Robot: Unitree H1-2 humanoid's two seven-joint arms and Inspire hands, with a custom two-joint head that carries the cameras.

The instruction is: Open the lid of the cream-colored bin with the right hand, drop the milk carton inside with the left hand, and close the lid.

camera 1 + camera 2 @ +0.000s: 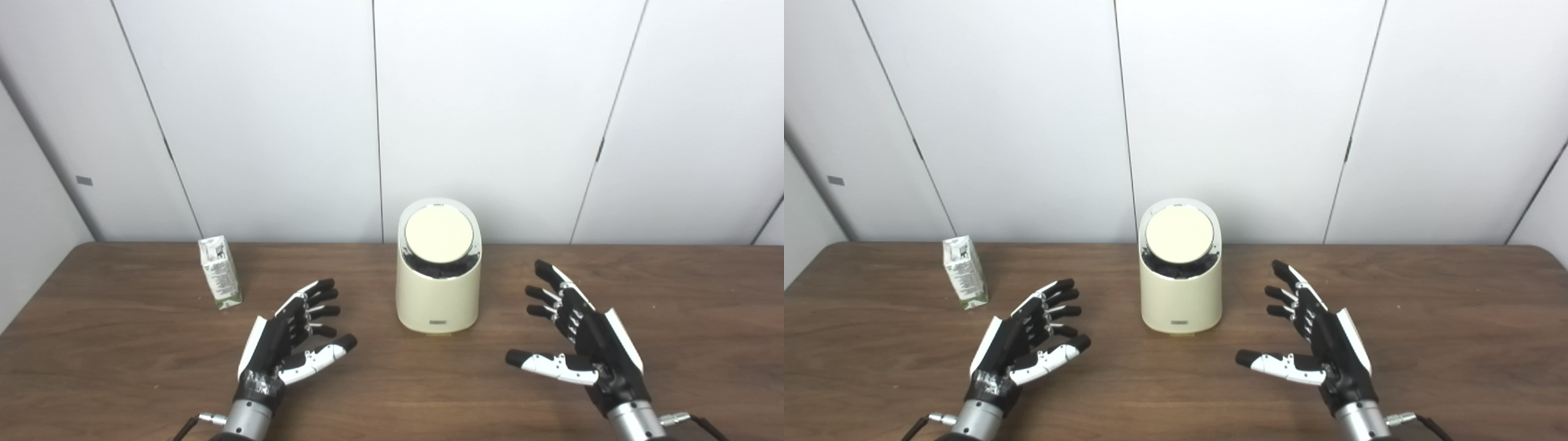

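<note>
Both hands are held low over the near part of the brown table (pixel 110 343), palms turned inward and nothing gripped. On the left hand (pixel 288 343) the fingers are spread and pointed toward the far right; on the right hand (pixel 579 340) they are spread and pointed toward the far left, the thumb stretched out to the left.

Between the two hands, somewhat farther back, the cream-colored bin (pixel 438 294) is stood upright, well apart from each hand. Its round lid (pixel 438 234) is seen closed, tilted toward the camera, with a dark rim showing beneath its near edge. Bare wood is left on both sides of the bin and in front of it.

Far to the left, the milk carton (pixel 220 271) is stood upright near the far edge of the table, a little beyond the left hand and clear of it. Open tabletop is seen between carton and bin. White wall panels (pixel 490 110) are set just behind the table's far edge.
</note>
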